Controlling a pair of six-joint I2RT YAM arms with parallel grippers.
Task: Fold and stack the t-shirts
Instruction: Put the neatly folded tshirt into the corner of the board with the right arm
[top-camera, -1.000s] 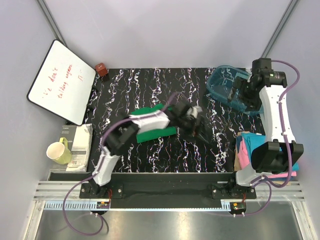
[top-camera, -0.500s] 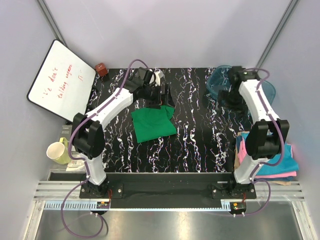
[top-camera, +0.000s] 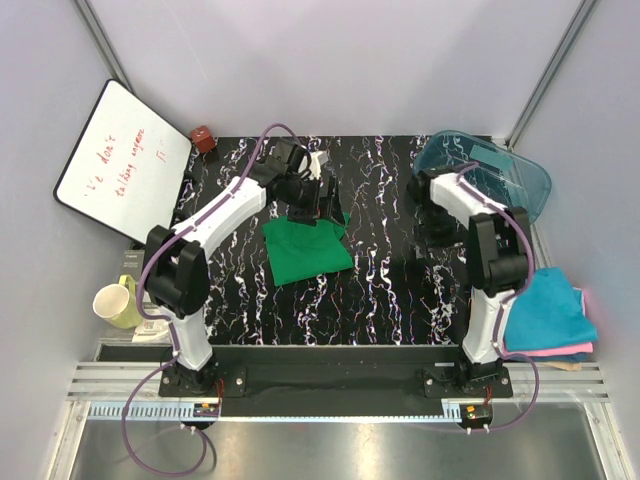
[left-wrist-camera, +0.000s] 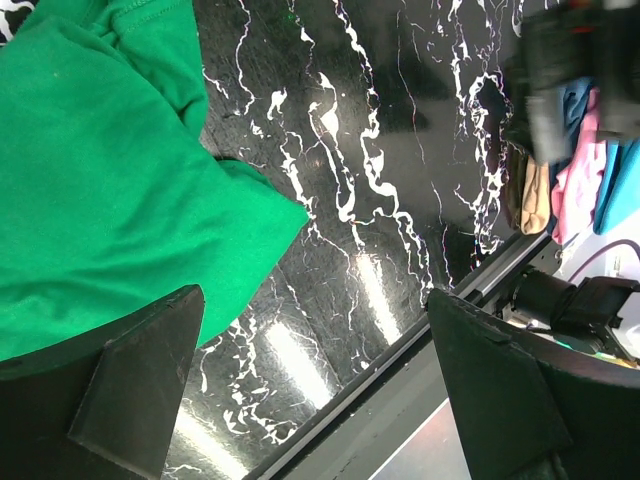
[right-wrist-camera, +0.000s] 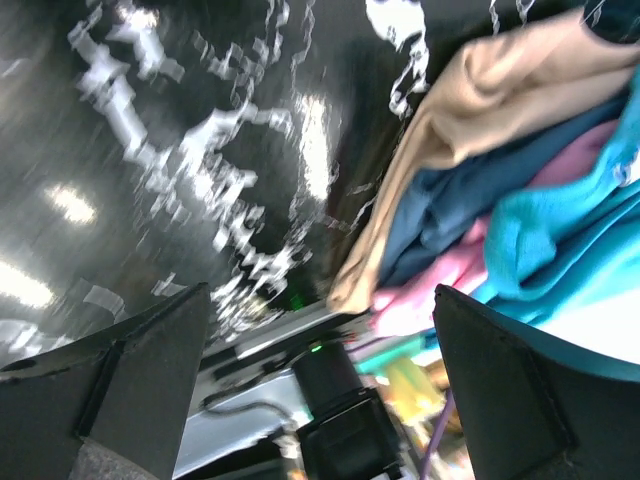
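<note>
A bright green t-shirt (top-camera: 305, 250) lies folded in a rough square on the black marbled table, left of centre. My left gripper (top-camera: 322, 200) hovers open over its far right corner with nothing between its fingers. In the left wrist view the green shirt (left-wrist-camera: 100, 170) fills the upper left and the left gripper (left-wrist-camera: 315, 390) stands wide. Folded t-shirts form a stack (top-camera: 550, 315) at the right near edge, teal-blue on top, pink and tan below. My right gripper (top-camera: 435, 228) is open and empty over the table. The right wrist view is blurred and shows the stack (right-wrist-camera: 480, 110) beyond the right gripper (right-wrist-camera: 320, 380).
A clear teal tub (top-camera: 495, 175) stands at the back right, just behind the right arm. A whiteboard (top-camera: 125, 160) leans at the left, with a yellow mug (top-camera: 118, 303) and a booklet (top-camera: 160, 290) below it. A small red object (top-camera: 203, 137) sits at the back left corner.
The left arm swung from the shirt's right side to its far edge, then held nearly still. The right arm came away from the tub leftward and lower, uncovering the stack.
</note>
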